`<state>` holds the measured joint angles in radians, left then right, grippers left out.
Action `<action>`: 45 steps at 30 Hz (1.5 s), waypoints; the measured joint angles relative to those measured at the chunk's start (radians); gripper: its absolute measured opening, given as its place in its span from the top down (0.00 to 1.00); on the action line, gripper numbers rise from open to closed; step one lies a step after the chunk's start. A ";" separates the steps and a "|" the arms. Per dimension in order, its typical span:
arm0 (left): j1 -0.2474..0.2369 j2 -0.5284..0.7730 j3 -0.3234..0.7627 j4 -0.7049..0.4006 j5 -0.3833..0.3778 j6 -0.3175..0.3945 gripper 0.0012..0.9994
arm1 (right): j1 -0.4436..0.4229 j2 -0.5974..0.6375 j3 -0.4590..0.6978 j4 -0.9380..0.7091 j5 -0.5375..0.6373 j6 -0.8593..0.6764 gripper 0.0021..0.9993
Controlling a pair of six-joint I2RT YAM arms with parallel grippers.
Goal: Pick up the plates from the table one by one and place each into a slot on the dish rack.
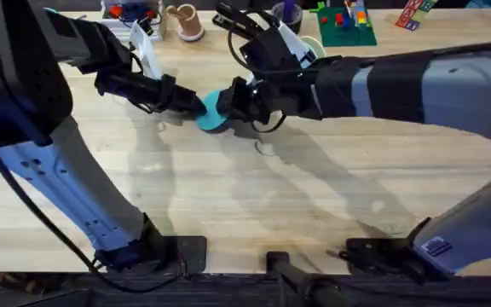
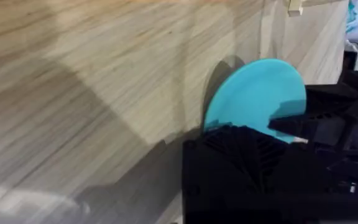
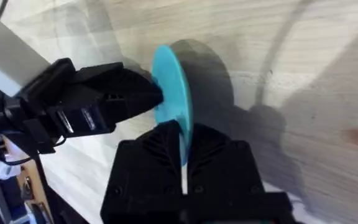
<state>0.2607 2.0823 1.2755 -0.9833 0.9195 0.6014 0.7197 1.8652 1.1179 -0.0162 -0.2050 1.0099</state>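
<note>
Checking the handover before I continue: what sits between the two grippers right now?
The turquoise plate, on edge. The right wrist view shows the right gripper clamping its rim and the left gripper at its face; overhead agrees.

A robotics lab bench: a light-wood butcher-block tabletop [image 1: 254, 205] with two arms clamped at its lower edge, and colourful toy bricks on a green baseplate [image 1: 345, 26] at upper right.

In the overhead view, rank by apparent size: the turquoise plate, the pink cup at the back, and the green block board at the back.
1. Green block board, widest patch.
2. and 3. Pink cup and turquoise plate: they look alike; the plate is held edge-on between both grippers and partly hidden, so its rank is unsure.
</note>
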 joint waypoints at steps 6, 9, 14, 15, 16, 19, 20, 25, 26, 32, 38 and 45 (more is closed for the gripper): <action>0.000 0.000 0.003 -0.005 -0.002 -0.015 0.96 | 0.000 -0.001 0.000 0.001 0.002 -0.023 0.97; 0.000 -0.001 0.007 -0.012 -0.005 -0.019 0.96 | 0.000 -0.008 0.001 0.002 0.007 -0.039 0.97; -0.005 -0.055 0.007 -0.027 -0.076 -0.019 0.96 | 0.006 -0.055 0.000 -0.011 0.052 -0.109 0.97; -0.005 -0.074 0.007 -0.039 -0.086 -0.019 0.96 | 0.003 -0.069 0.000 -0.015 0.060 -0.121 0.97; -0.005 -0.093 0.007 -0.051 -0.096 -0.020 0.96 | 0.001 -0.082 0.000 -0.020 0.066 -0.130 0.97; -0.005 -0.161 0.007 -0.090 -0.114 -0.020 0.96 | -0.013 -0.134 0.000 -0.047 0.081 -0.160 0.97; -0.005 -0.186 0.007 -0.104 -0.121 -0.020 0.96 | -0.020 -0.152 0.000 -0.053 0.083 -0.174 0.97; -0.005 -0.284 0.007 -0.149 -0.150 -0.021 0.96 | -0.055 -0.255 0.000 -0.097 0.090 -0.234 0.97; -0.005 -0.303 0.007 -0.155 -0.157 -0.027 0.96 | -0.063 -0.279 0.000 -0.113 0.090 -0.242 0.97; -0.012 -0.480 0.007 -0.174 -0.243 -0.096 0.96 | -0.144 -0.477 0.000 -0.292 0.097 -0.348 0.97; -0.107 -0.636 0.007 -0.177 -0.361 -0.197 0.96 | -0.211 -0.617 0.002 -0.458 0.099 -0.467 0.97; -0.292 -0.767 0.007 -0.177 -0.472 -0.324 0.96 | -0.299 -0.679 0.108 -0.754 0.102 -0.641 0.97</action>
<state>-0.0309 1.3157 1.2827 -1.1607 0.4479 0.2773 0.4207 1.1858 1.2261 -0.7703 -0.1029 0.3688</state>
